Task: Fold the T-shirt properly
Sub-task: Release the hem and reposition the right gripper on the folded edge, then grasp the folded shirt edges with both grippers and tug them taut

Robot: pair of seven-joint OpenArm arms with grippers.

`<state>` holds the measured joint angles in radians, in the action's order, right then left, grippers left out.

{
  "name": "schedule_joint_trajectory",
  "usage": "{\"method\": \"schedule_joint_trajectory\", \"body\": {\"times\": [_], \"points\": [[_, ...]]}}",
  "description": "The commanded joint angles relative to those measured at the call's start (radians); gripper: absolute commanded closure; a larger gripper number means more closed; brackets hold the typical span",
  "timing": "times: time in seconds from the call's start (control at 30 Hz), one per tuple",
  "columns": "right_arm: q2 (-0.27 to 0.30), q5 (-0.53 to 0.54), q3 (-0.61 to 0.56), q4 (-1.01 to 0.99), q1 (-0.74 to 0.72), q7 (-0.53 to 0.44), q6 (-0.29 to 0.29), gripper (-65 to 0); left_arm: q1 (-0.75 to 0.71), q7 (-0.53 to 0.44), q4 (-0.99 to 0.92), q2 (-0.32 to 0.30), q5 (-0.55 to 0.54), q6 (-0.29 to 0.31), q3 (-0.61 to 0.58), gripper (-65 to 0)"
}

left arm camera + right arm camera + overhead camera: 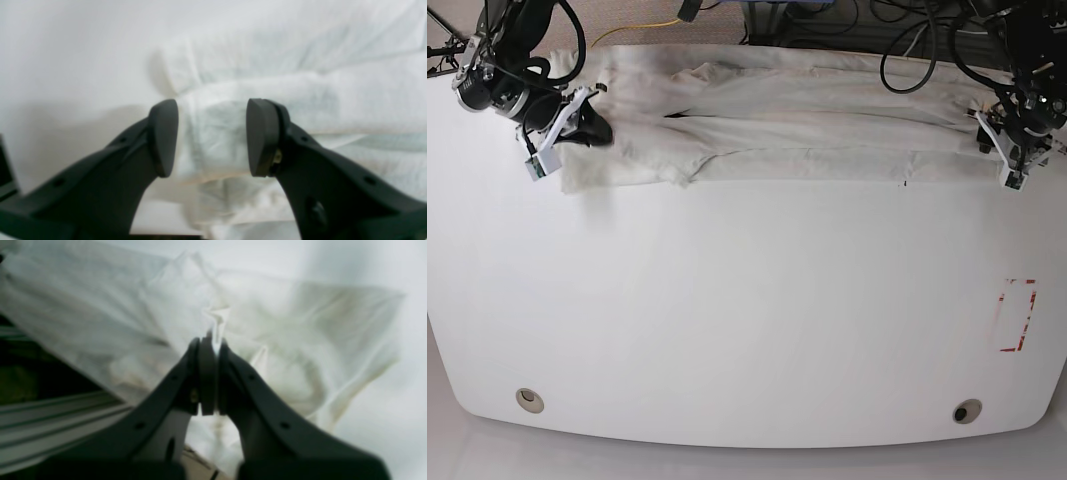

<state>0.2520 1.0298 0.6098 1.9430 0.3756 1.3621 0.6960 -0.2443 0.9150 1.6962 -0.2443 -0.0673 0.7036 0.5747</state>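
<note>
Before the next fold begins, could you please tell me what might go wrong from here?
1. The left gripper straddles a thick roll of the cream-white cotton T-shirt with its jaws apart; closing may catch only some layers.
2. The right gripper pinches just a thin fabric ridge, which could slip out.

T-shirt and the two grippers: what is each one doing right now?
T-shirt: folded into a long band along the table's far edge, one end bunched up.
Left gripper: jaws apart around a folded end of the shirt, not pinching it.
Right gripper: shut on a pinch of shirt cloth.
</note>
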Motion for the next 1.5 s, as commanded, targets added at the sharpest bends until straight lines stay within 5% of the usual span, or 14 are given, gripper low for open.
{"method": "schedule_joint_trajectory", "body": {"times": [0.0,0.77,0.83,0.97,1.13,1.37,1.47], "points": [[0.020,0.053,0.037,0.019,0.035,-0.022,0.002,0.0,0.007,-0.014,-0.006,-0.017,-0.004,-0.005,0.005,-30.6],[0.027,-0.010,0.060,0.017,0.185,-0.026,0.002,-0.8,0.007,-0.014,-0.009,-0.019,-0.004,-0.005,0.005,-30.7],[0.027,-0.049,0.061,0.017,0.178,-0.026,0.002,-4.9,0.007,-0.014,-0.009,-0.019,-0.004,-0.005,0.005,-30.7],[0.017,-0.099,0.134,0.019,0.170,-0.026,0.002,-23.3,0.007,-0.014,-0.009,-0.033,-0.004,-0.005,0.003,-30.8],[0.020,-0.042,0.204,0.023,0.151,-0.026,0.002,-42.3,0.033,-0.014,-0.008,-0.039,-0.009,-0.005,0.005,-31.0],[0.017,0.157,0.150,0.023,0.141,-0.025,0.002,-43.6,0.055,-0.014,-0.003,-0.039,-0.012,-0.005,0.008,-31.1],[0.002,0.163,0.074,0.022,0.115,-0.025,0.002,-43.6,0.079,-0.012,0.003,-0.039,-0.013,-0.005,0.011,-31.1]]}}
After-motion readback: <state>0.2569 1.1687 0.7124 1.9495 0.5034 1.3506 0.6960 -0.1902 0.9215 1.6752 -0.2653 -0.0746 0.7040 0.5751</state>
